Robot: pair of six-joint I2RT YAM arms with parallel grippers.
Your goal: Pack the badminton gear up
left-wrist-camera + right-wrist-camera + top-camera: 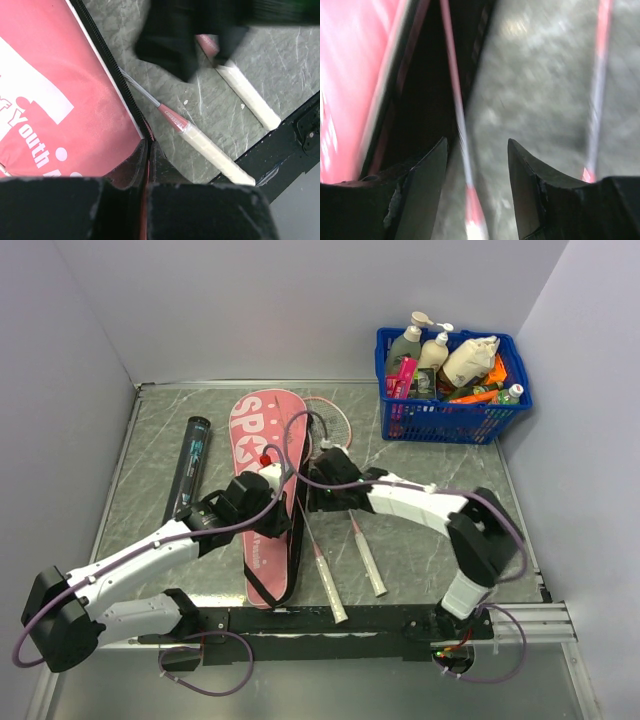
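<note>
a grey marbled bench (430, 455) sits boxed in by plain pale walls (300, 310) on three sides, with a black rail (300, 620) along its near edge. the left gripper (146, 150) is clenched on the black zip edge of a long pink fabric racket cover (255, 425), which lies lengthways down the middle of the bench. just to its right, the right gripper (477, 150) is released with its jaws apart. a thin pink racket with a white handle (215, 155) runs between them, its shaft leading into the cover's open side. a second pink racket (368, 560) lies on the bare surface right of that gripper. a slim black plastic tube (190, 465) rests well left of the left gripper. a blue plastic basket (450, 420) of bottles stands far beyond the right one, in the corner.
</note>
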